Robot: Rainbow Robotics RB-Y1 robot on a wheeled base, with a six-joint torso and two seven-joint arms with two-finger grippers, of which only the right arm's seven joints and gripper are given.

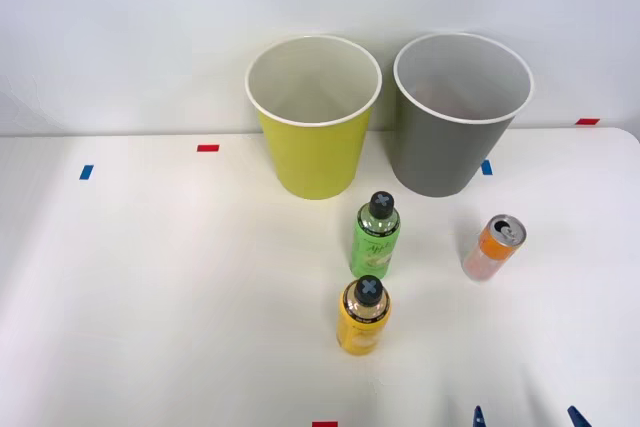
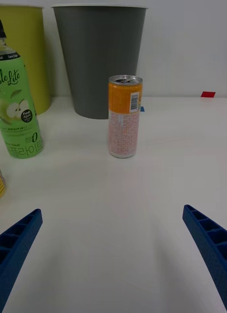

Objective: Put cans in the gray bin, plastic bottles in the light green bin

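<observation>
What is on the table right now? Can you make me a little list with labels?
green bottle: upright, before the light green bin
yellow-orange bottle: upright, nearer the robot than the green one
can: upright, before the gray bin, apart from both bottles
bins: side by side at the back, nothing seen inside
right pincer: open, holding nothing, facing the can

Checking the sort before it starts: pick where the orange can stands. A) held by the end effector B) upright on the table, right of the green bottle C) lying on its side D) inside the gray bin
B: the orange can stands upright on the table, right of the green bottle.
</observation>
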